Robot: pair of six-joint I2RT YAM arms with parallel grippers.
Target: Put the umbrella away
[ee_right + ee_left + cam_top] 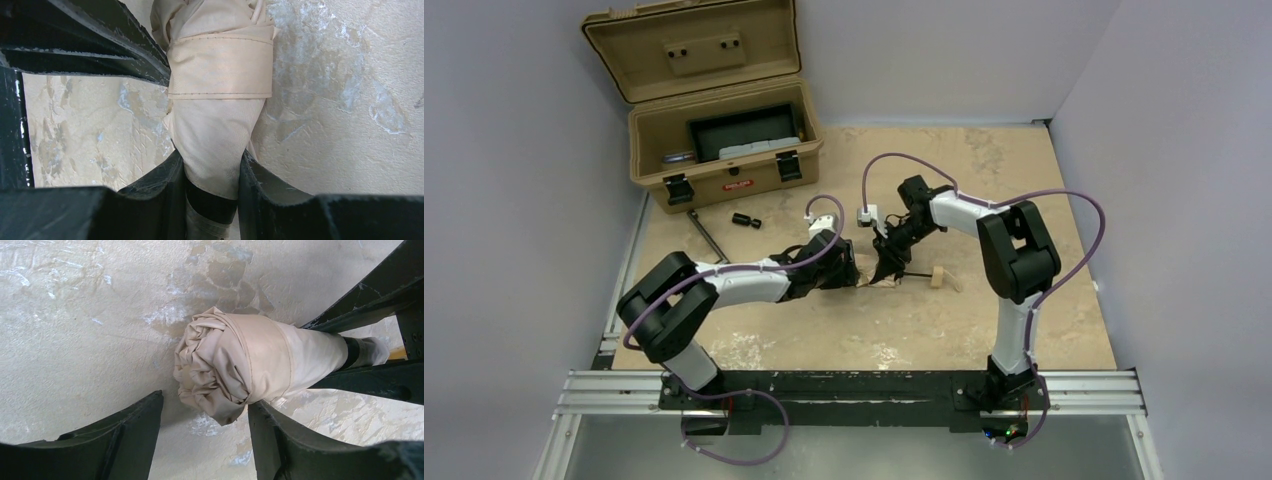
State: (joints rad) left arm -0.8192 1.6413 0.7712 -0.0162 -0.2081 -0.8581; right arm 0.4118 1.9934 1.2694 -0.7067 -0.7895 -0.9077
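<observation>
Under me: table (984, 180), mottled beige, scuffed pale in patches. Far left corner: open tan case (724, 150). Just in front of it, a small black cylinder (744, 220) and a thin dark rod (707, 232), near each other, not touching. Mid-table: rolled umbrella (240, 365) lying flat, fabric band around it, wooden handle (939, 277) toward my right.

The beige umbrella (240, 365) lies on its side, rolled tight, fabric strap wrapped around.

White-shelled between bulky black joints (664, 310), looped with purple cables (900, 156), tipped by scuffed black fingers (125, 440), bolted to the black base bar (844, 385).
</observation>
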